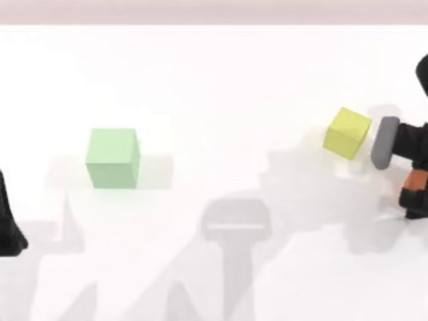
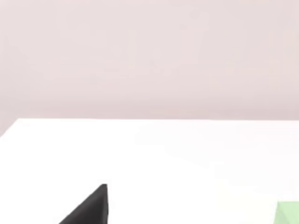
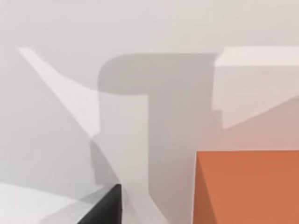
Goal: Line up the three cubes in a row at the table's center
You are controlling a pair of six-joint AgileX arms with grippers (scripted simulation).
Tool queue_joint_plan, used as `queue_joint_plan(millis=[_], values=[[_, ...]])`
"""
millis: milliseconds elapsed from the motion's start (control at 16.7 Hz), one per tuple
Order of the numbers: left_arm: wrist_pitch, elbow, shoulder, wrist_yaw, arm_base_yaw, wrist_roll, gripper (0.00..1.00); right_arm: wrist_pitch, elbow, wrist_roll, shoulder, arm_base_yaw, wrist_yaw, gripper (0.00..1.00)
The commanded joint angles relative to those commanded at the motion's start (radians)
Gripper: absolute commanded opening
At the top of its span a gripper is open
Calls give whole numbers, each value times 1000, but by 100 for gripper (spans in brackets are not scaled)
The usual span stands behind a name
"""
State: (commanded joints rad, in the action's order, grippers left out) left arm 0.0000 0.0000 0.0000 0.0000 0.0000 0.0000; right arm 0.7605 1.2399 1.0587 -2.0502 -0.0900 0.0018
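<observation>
the white table (image 1: 221, 80) spreads wide. the large pale green cube (image 1: 112, 158) sits far from my right gripper (image 1: 409, 190), close to my parked left gripper (image 1: 10, 224). the yellow-green cube (image 1: 347, 133) is just beside my right gripper. the small orange cube (image 1: 417, 179) sits at that gripper; i cannot tell whether it is clamped. i judge the orange cube's move is in hand; next it goes toward center.

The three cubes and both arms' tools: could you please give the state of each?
Large pale green matte cube: resting on table, left side, untouched.
Medium yellow-green matte cube: on table, right side, free.
Small orange matte cube: at right tool.
Right tool: right edge.
Left tool: parked, left edge.
</observation>
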Motion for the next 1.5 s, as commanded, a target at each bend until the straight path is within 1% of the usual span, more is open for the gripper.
queue_joint_plan(millis=[420,480,900,960,1140,1500], values=[[0,0,0,0,0,0,100,0,0,0,0,0,0,2],[0,0,0,0,0,0,100,0,0,0,0,0,0,0],[0,0,0,0,0,0,100,0,0,0,0,0,0,0],[0,0,0,0,0,0,100,45,6,-23,44,0,-9,0],[0,0,0,0,0,0,100,86,34,-18,58,-5,-9,0],[0,0,0,0,0,0,100,289,152,-20,138,-8,-9,0]])
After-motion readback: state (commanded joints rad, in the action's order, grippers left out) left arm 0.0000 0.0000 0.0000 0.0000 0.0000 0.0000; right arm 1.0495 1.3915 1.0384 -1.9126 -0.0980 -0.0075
